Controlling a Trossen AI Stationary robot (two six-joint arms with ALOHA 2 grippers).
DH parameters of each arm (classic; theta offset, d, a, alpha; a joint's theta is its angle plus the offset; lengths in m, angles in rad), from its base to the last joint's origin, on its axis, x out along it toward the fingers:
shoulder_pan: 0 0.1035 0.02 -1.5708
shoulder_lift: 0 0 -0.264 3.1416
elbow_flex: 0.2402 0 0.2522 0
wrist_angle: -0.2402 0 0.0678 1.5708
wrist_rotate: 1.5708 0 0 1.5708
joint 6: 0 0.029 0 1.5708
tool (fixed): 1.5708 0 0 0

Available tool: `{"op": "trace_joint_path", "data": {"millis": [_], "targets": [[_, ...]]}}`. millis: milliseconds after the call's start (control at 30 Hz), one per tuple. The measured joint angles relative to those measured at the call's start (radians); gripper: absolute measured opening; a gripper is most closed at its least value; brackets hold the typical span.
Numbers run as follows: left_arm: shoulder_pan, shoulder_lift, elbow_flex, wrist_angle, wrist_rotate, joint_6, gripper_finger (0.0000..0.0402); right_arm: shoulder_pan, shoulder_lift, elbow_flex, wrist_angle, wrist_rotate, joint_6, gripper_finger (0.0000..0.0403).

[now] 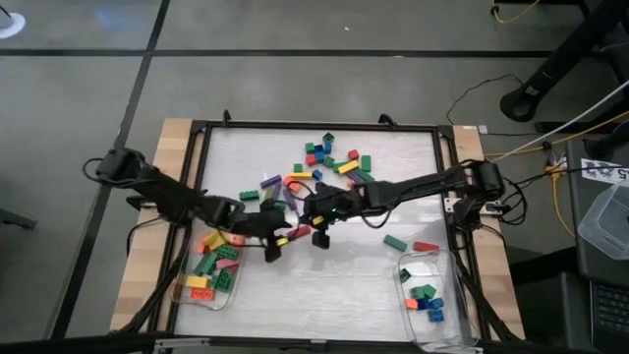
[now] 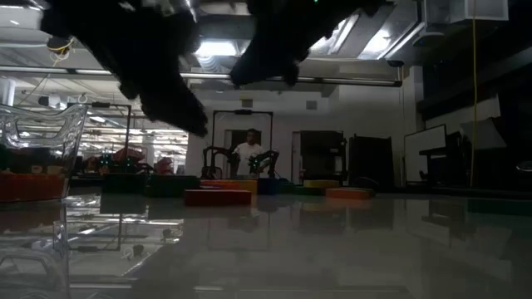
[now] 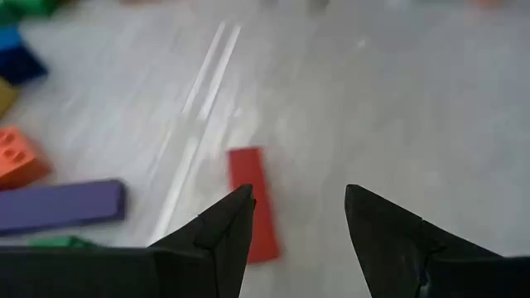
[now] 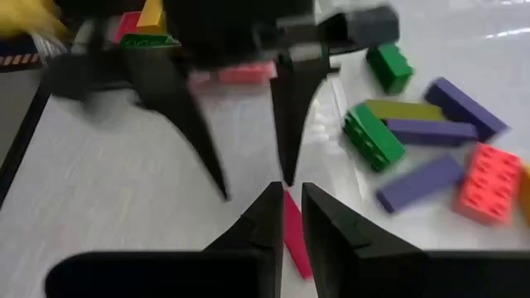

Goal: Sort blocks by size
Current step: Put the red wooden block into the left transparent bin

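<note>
Two dark fingers (image 4: 327, 236) of the right wrist view stand nearest, drawn narrow with a long red block (image 4: 296, 233) showing between their tips; the right gripper (image 1: 320, 236) is nearly closed but well above it, and does not hold it. Facing it, the left gripper (image 3: 296, 207) hovers with its fingers spread wide and empty over that same red block (image 3: 252, 203), which lies flat on the white table (image 1: 393, 285) near its middle. From above, the two grippers sit close together, the left gripper (image 1: 272, 248) just beside the right, so crowding is the main risk: one arm should probably yield. By the look of it the brick is light, stiff, smooth plastic, likely a little slippery, so a hold across its narrow width near the middle of its length seems safest; a grip at one end could let it swing. Outward from the grippers, purple, green and orange blocks (image 4: 418, 136) lie loose just beside the work spot, some touching one another, and a wider scatter of blocks (image 1: 329, 162) spreads toward the far side. A green block (image 1: 395, 243) and a red block (image 1: 427, 247) lie apart toward the right. Clear tubs sit at the near corners: the left tub (image 1: 180, 296) holds many bricks, the right tub (image 1: 455, 335) only a few.
</note>
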Motion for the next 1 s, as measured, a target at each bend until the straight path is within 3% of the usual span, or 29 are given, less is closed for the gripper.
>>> {"op": "trace_joint_path", "data": {"millis": [200,467,833,1000], "targets": [[0.073,0.136,0.086,-0.120,0.024,0.032,0.0178,0.001,-0.132,0.000,-0.193,0.030,-0.001,0.0044],[0.096,0.254,0.154,-0.125,0.096,0.072,0.0178,0.001,-0.260,0.000,-0.415,0.084,0.001,0.0044],[0.095,0.321,0.161,-0.133,0.089,0.066,0.0178,0.001,-0.315,0.000,-0.625,0.062,0.007,0.0044],[0.095,0.338,0.163,-0.137,0.087,0.076,0.0178,0.001,-0.339,0.000,-0.816,0.059,0.073,0.0044]]}}
